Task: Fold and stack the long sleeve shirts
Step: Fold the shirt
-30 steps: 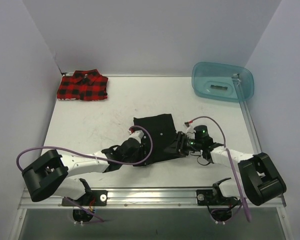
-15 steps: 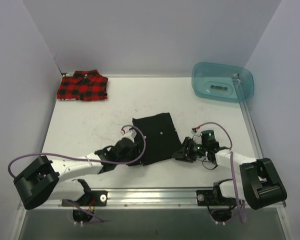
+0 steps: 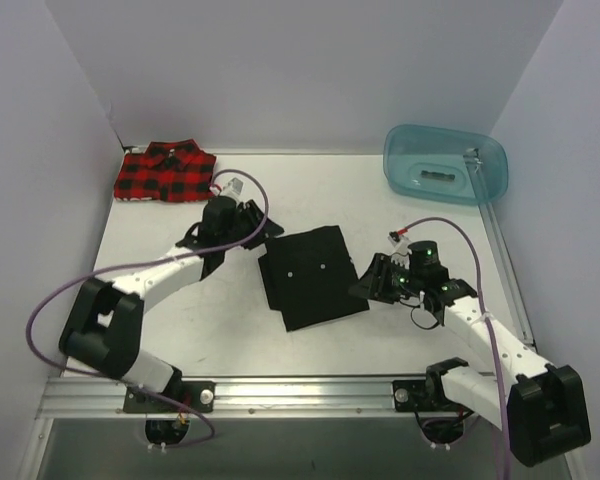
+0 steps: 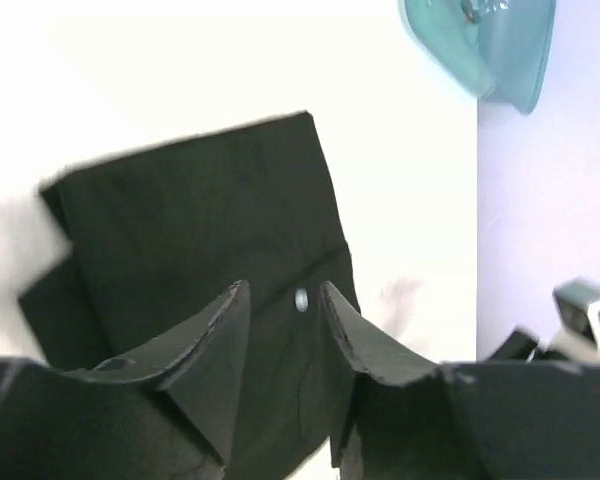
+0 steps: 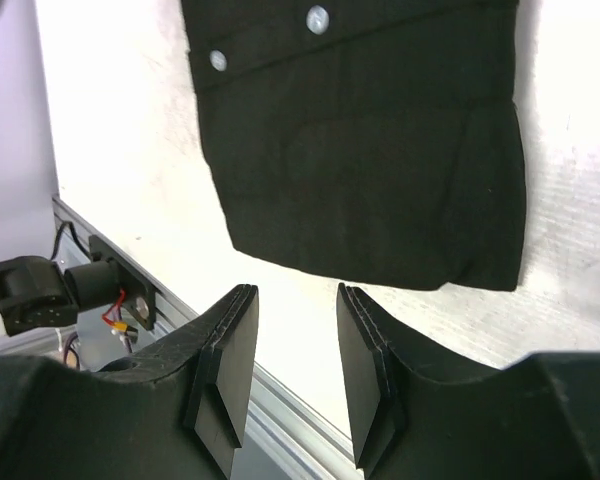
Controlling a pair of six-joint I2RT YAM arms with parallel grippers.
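The plain black button-up shirt (image 3: 315,278) lies as a folded rectangle in the middle of the white bench (image 3: 430,200). The red-and-black plaid flannel shirt (image 3: 166,172) sits folded in the far left corner, well apart. The left pincer (image 3: 260,230) is at the black shirt's far-left edge and the right pincer (image 3: 365,285) at its right edge, both half-parted and empty. Folding looks done, so stacking is next: pinch every layer and carry it over without spilling the fold.

Bright, even light; the table (image 4: 180,60) glares white in both wrist views, the left slightly blurred.
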